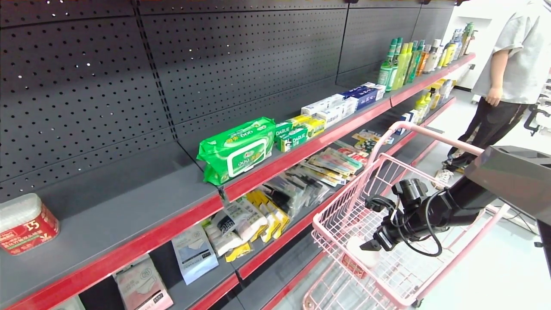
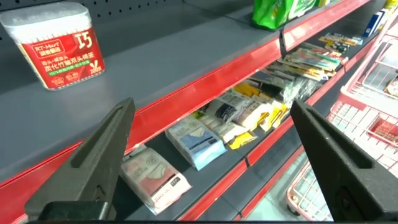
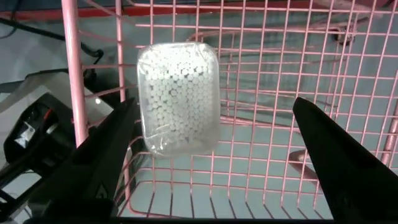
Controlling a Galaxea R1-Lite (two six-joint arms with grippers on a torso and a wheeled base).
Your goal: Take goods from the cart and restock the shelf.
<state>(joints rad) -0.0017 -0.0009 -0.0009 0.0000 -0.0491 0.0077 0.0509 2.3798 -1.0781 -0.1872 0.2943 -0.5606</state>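
Cotton-swab box | in cart | below right end effector | fingers apart

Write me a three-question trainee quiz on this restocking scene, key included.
1. True or false: the right gripper is shut on the swab tub in the pink cart.
2. On the shelf, the red-labelled tub stands: A) to the left of the green wipes pack; B) to its right; C) on top of it.
3. Fill in: the left gripper is ___.
Key: 1 false, it is open; 2 A; 3 open.
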